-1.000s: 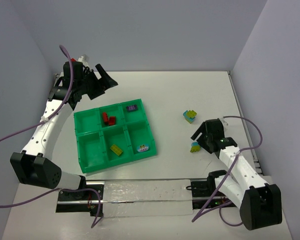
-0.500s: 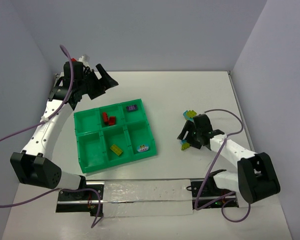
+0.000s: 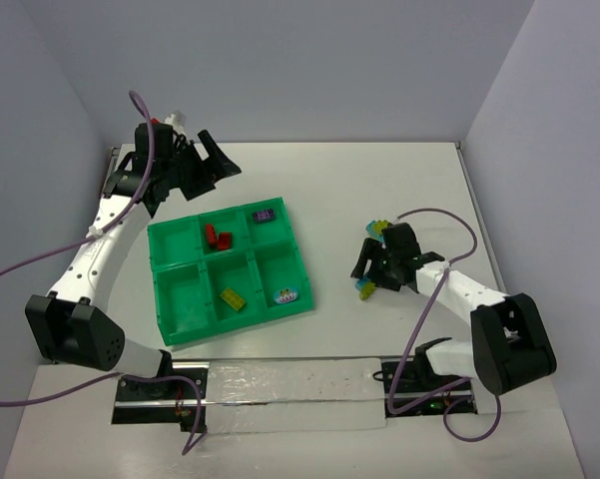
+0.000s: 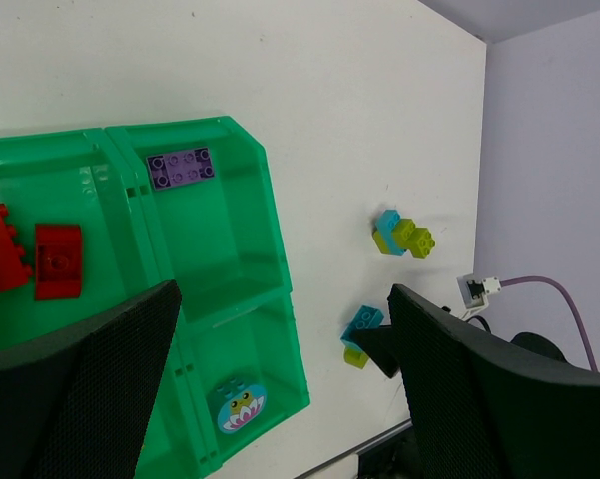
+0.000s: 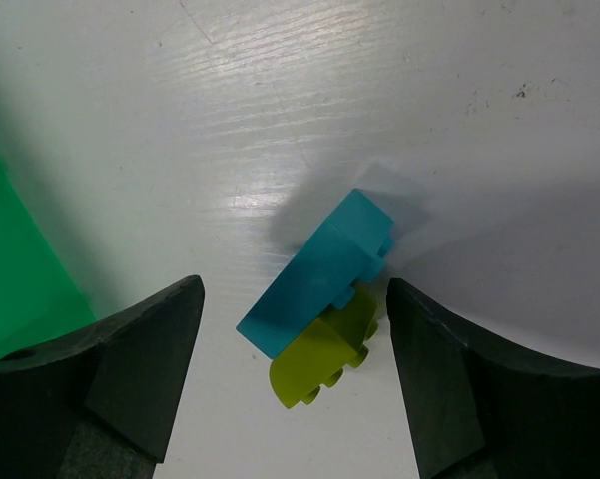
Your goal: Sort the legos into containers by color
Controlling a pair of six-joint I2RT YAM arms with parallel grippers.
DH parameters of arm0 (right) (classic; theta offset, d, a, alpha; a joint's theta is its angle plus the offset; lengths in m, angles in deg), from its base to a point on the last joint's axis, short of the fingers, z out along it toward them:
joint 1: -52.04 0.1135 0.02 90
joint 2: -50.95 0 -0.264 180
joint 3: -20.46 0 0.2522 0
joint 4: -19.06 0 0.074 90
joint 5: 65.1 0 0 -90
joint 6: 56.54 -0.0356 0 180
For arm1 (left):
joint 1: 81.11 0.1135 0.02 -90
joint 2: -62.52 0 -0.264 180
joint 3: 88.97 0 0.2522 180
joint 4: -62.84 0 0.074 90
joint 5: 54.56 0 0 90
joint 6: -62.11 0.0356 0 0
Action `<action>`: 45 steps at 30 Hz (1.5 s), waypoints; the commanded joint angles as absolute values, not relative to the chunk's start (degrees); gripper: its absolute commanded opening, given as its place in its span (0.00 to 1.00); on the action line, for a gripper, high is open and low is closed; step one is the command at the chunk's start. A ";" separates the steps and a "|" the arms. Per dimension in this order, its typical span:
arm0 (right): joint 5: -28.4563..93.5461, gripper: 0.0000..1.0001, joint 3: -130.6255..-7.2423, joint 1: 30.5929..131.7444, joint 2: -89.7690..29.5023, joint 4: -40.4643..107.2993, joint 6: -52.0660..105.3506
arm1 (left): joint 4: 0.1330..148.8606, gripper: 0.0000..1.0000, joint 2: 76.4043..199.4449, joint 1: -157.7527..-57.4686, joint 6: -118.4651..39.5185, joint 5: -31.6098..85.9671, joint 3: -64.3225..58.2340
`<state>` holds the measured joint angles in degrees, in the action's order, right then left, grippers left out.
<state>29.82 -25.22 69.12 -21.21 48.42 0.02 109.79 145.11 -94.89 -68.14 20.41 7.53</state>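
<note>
The containers are compartments of a green tray. In them lie red legos, a purple one, a yellow-green one and a light blue one with a picture. On the white table lies a joined light blue and yellow-green pair. My right gripper stands open around this pair, with a gap on each side. A second blue and yellow-green pair lies just behind the right arm. My left gripper hangs open and empty, high above the tray's far left corner.
The left wrist view shows the purple lego, the red ones, the far pair and the near pair. Side walls stand left and right. A clear strip runs between the arm bases.
The right arm swung left and turned its gripper over the near pair, which now lies further left than a second ago. The left arm shifted only slightly.
</note>
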 commanded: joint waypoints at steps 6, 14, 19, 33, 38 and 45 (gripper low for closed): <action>28.97 0.90 -26.00 70.57 -13.02 50.41 5.12 | 107.01 0.93 145.46 -95.64 -68.15 19.29 7.73; 21.73 0.89 -30.99 76.70 -11.54 61.11 5.72 | 106.32 0.93 145.56 -96.48 -68.57 18.67 7.31; 18.08 0.84 -30.12 77.79 -10.72 64.06 -0.02 | 106.15 0.93 146.01 -97.62 -68.75 19.07 7.13; 21.38 0.64 -30.39 79.81 -16.84 61.05 2.40 | 106.70 0.92 147.51 -98.29 -68.06 18.86 9.64; 20.28 0.55 -30.24 80.66 -19.18 60.07 1.79 | 106.75 0.92 147.95 -98.34 -67.88 18.77 9.86; 15.52 0.47 -32.50 80.75 -22.88 60.26 1.73 | 107.24 0.92 148.91 -98.28 -67.51 18.67 11.04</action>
